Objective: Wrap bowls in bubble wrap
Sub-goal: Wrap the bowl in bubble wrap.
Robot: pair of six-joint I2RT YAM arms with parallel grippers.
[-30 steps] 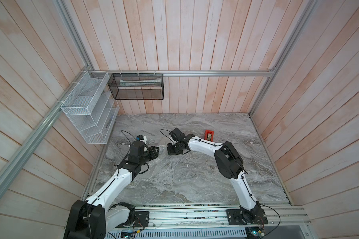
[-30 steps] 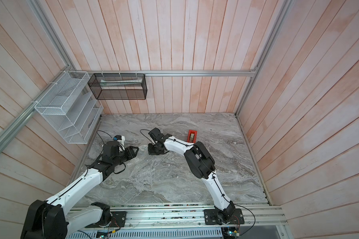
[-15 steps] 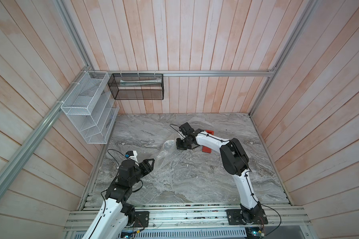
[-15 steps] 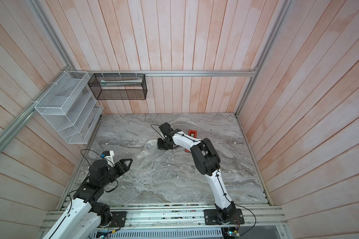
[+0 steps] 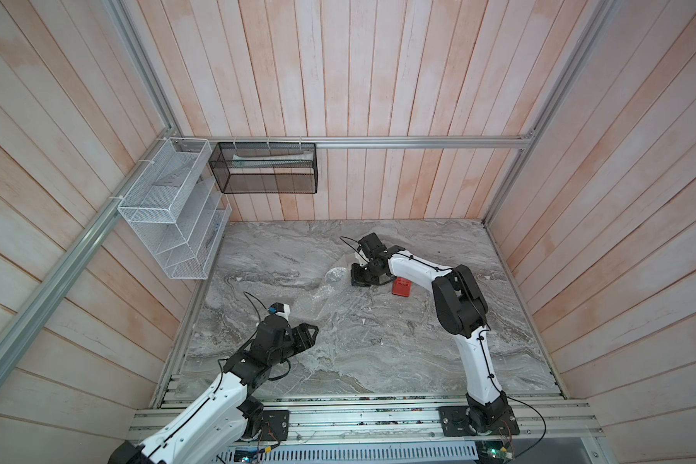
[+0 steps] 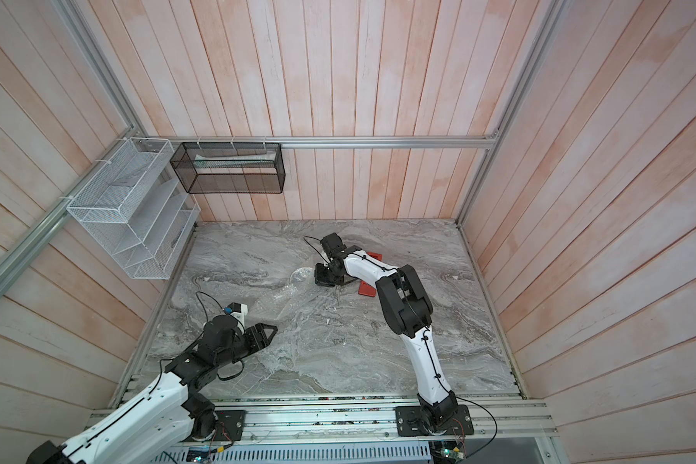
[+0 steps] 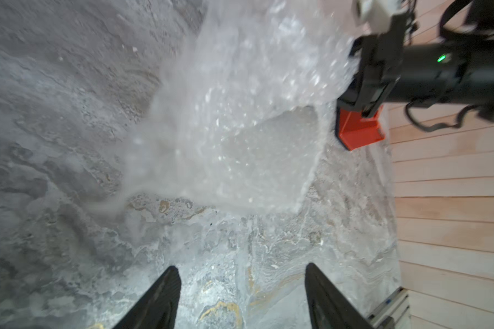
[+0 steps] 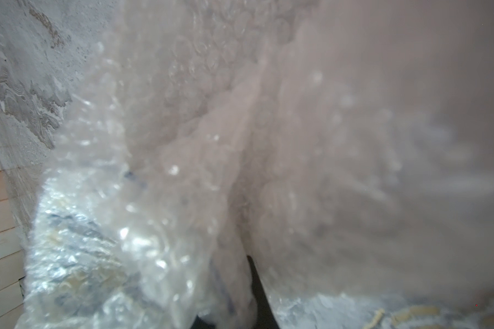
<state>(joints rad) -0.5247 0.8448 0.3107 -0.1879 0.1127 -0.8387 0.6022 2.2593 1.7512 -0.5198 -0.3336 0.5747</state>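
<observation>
The clear bubble wrap [image 5: 324, 297] lies crumpled mid-table and shows in both top views, also as the wrap [image 6: 284, 299]. My right gripper [image 5: 356, 277] is shut on the wrap's far end, low over the marble. In the right wrist view the wrap [image 8: 183, 142] fills the picture and folds against one dark finger [image 8: 254, 284]. A round bulge [image 5: 334, 275] sits under the wrap beside that gripper. Faint blue and yellow show through the sheet there, probably the marble's veins. My left gripper [image 5: 310, 333] hovers open and empty near the front left, its fingertips [image 7: 173, 270] short of the wrap's near edge [image 7: 226, 159].
A red tape dispenser [image 5: 402, 287] stands just right of my right gripper, partly behind the right arm, and shows in the left wrist view [image 7: 360, 134]. A white wire rack [image 5: 169, 209] and a black mesh basket [image 5: 266, 172] hang on the walls at the back left.
My left arm has pulled back from the wrap toward the front left and opened its jaws. The right gripper has moved right toward the dispenser, dragging the wrap with it.
</observation>
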